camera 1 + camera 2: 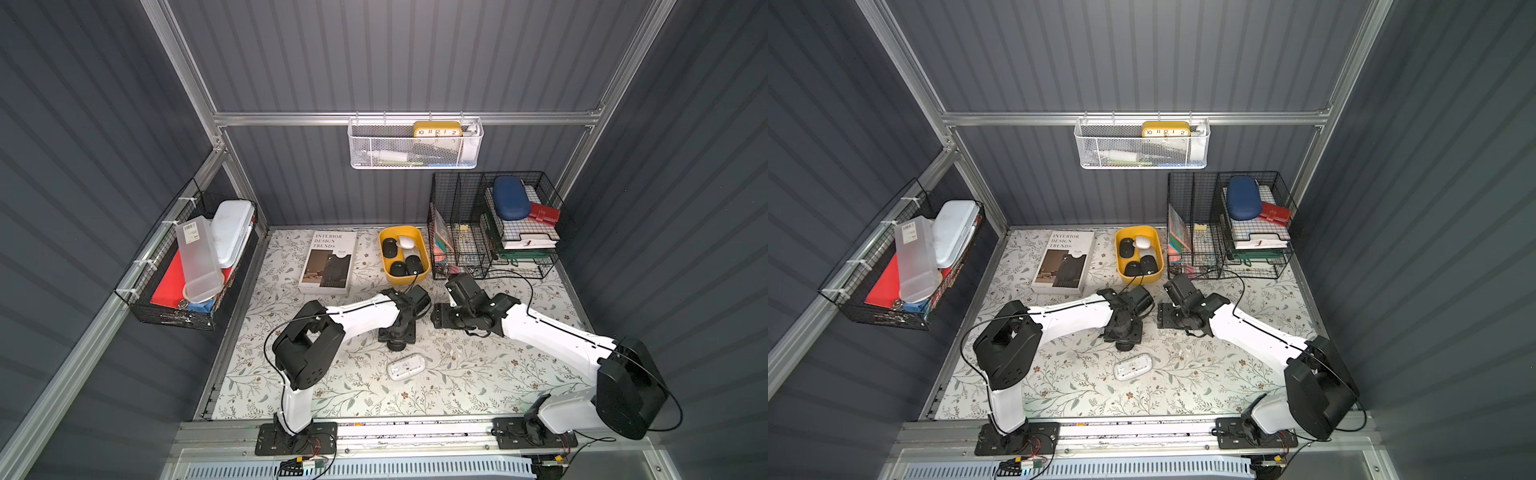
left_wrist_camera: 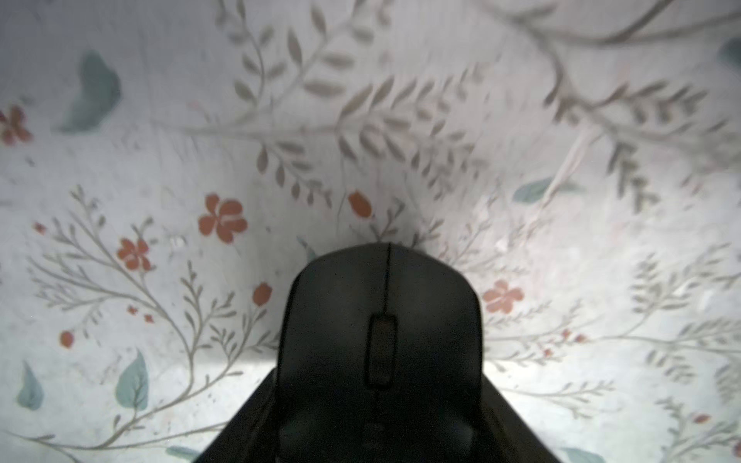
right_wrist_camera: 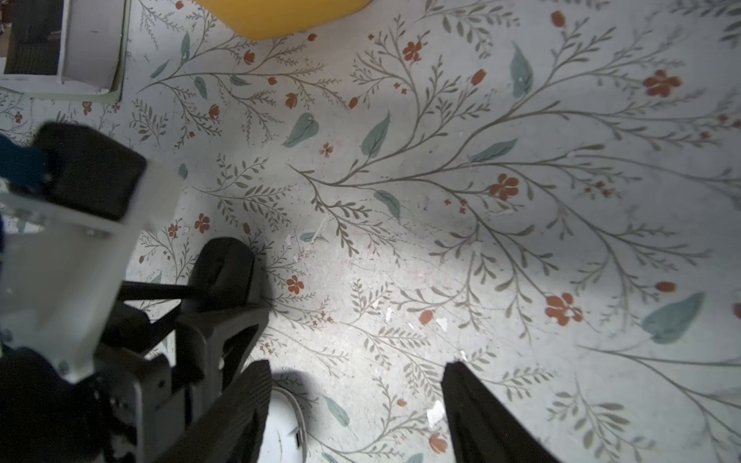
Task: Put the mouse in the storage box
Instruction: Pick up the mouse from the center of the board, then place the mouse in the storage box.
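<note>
Top views both list, nearest you, 1 white mouse [image 1: 405,366], belly-up on the mat [image 1: 332,374], nothing touching it. Next: left gripper [image 1: 397,337], wrist pointing straight down, forearm about level, jaws flanking 1 black mouse [image 2: 381,352] on the mat; you cannot tell whether they pinch. Check that both sides are squarely held before you lift. Right gripper [image 3: 357,401]: parted, empty, hovering alongside. Farthest: storage box [image 1: 399,279], 4 mice inside.

A black mouse [image 2: 381,344] with a scroll wheel is gripped top-up in the left pincer [image 1: 397,343] at mid-worktop [image 1: 478,374], near the shallow yellow storage box [image 1: 397,280] at the far middle, which holds three black mice [image 1: 390,248] and one white mouse [image 1: 405,242]
</note>
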